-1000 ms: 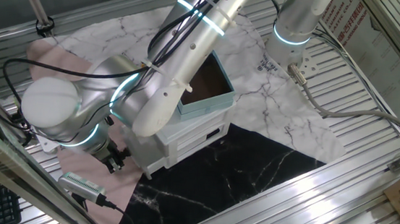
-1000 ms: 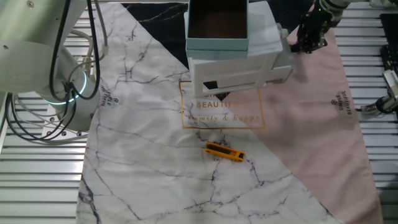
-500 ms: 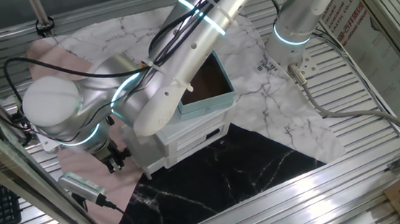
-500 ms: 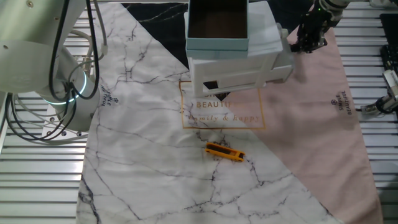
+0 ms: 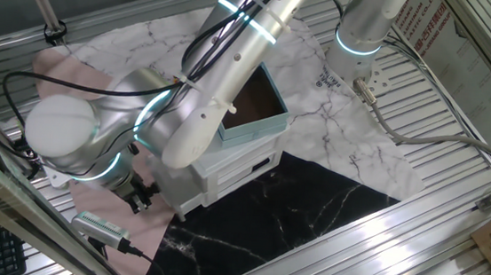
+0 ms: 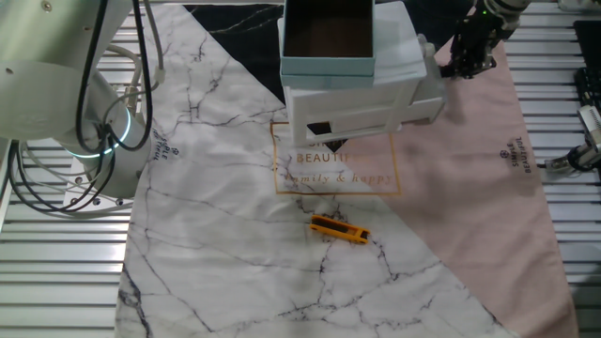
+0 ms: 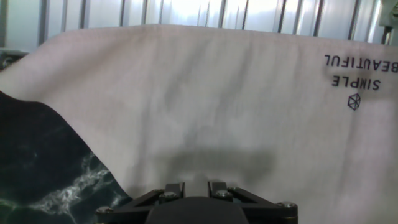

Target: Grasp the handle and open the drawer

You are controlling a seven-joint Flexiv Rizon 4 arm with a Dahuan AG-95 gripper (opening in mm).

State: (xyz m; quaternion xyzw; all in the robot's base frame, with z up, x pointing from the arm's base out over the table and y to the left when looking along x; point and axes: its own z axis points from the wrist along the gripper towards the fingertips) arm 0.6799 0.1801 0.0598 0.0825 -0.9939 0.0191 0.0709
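Note:
The small white cabinet (image 5: 235,174) stands mid-table with a teal box (image 5: 252,111) on top; it also shows in the other fixed view (image 6: 357,105). Its lowest drawer (image 6: 421,111) juts a little toward the gripper's side. The black knob handle is hidden in every view. My gripper (image 6: 462,66) hangs low over the pink cloth, right beside that end of the cabinet; in one fixed view the gripper (image 5: 140,195) is at the cabinet's lower left. In the hand view the gripper (image 7: 197,185) shows only two finger stubs with a narrow pale gap between them.
An orange tool (image 6: 338,229) lies on the white marble cloth. A grey corded device (image 5: 99,227) lies near the gripper. The pink cloth (image 7: 205,93) and black marble cloth (image 5: 301,214) cover the table. Metal slats surround it. The arm's elbow (image 5: 63,135) looms at left.

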